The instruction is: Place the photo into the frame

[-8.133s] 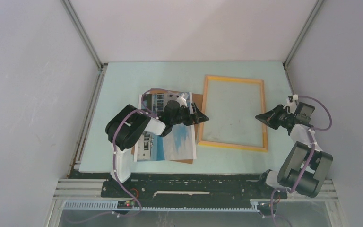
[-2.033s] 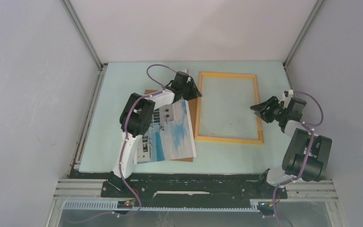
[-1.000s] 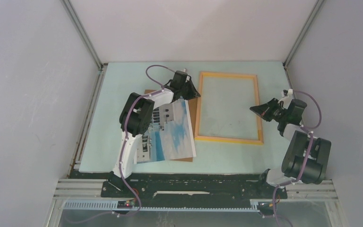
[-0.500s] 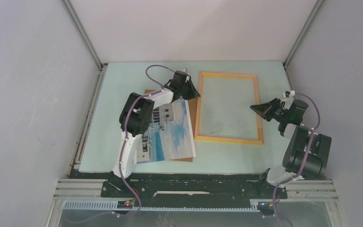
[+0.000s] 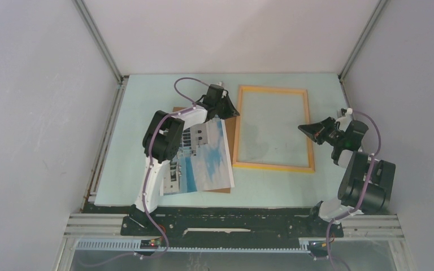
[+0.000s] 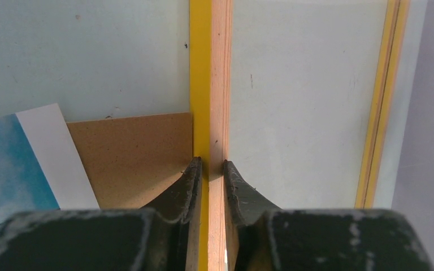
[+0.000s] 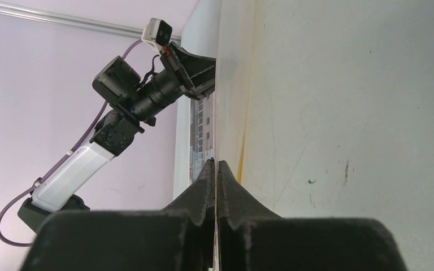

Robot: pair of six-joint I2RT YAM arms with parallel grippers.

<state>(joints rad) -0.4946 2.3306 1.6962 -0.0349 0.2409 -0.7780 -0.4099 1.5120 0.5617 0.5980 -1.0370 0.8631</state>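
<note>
left gripper [image 6: 212,169] pinched near rail of frame [image 6: 209,84] | right gripper [image 7: 216,167] clenched shut | risk: narrow pinch might have slipped; frame skewing over photo [image 5: 206,158]

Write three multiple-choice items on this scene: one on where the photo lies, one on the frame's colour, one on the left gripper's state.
1. Where does the photo lie?
A. inside the frame
B. on the brown board, left of the frame
C. right of the frame

2. What colour is the frame?
A. yellow-orange
B. black
C. blue

3. What is the left gripper doing?
A. open above the photo
B. shut on the frame's left rail
C. lifting the board

Answers:
1 B: the print rests on the board beside the frame.
2 A: the rails show yellow-orange in the top and left wrist views.
3 B: the left wrist view shows its fingers either side of the rail.
</note>
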